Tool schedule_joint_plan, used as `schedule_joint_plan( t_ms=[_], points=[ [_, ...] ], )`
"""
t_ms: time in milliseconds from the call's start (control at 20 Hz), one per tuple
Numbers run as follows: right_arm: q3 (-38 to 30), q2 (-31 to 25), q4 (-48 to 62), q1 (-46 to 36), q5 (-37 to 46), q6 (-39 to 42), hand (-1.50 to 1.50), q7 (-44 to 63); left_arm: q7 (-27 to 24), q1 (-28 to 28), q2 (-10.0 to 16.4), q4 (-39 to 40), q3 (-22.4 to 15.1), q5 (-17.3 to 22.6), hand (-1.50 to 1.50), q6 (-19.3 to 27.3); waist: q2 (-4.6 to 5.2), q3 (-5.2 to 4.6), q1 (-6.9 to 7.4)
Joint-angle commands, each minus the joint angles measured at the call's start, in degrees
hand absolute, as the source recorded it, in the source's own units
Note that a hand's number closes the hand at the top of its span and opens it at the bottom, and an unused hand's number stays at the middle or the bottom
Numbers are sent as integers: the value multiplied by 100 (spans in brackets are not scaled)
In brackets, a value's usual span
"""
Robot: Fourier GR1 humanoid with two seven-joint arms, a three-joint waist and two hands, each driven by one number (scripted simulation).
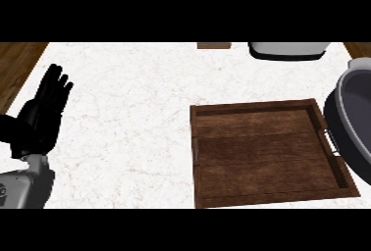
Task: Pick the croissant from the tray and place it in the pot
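The white marble-patterned table runs wide and flat from its left edge, where a dark wooden surface borders it, across to the tray, leaving a broad bare stretch between the two. The left robot hand rests over that left edge, black and glossy, fingers straight, spread apart and pointing up the view, holding nothing; its grey forearm comes in at the lower left corner. The tray is a rectangular box of dark brown planks with a low raised rim on all four sides and a small metal handle on its right side; its floor shows grained boards laid crosswise. Just beside the tray's right rim stands the pot, round, dark grey and smooth, with a thick lighter grey lip, cut off by the view's right edge. At the far edge of the table sits a pale, rounded vessel on a black base, and left of it a small brown block, both well apart from the tray. The croissant cannot be seen anywhere in this view.
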Motion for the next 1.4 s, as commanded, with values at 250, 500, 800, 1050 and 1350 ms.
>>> schedule_joint_plan(
  t_ms=[250,500,800,1050,1350],
  points=[
    [-307,613,2515,-1160,-477,816,-150,-994,86,-36,19,-29,42,-29,0,-102,2,4,15],
    [-573,589,3481,-1880,-922,1911,-150,-1921,-238,-87,-112,271,30,-80,0,-115,44,12,68],
    [-1519,677,3567,-1899,-2061,2760,-150,-2908,109,-143,-173,50,-41,-174,0,64,-4,12,-58],
    [-2178,353,4354,-2035,-2579,3276,-150,-3423,-141,-179,-274,338,-41,-203,0,14,37,15,-31],
    [-2637,-656,4944,-1687,-2963,4561,-150,-3547,-224,142,-140,-2,183,-78,0,-130,4,10,-34]
  ],
)
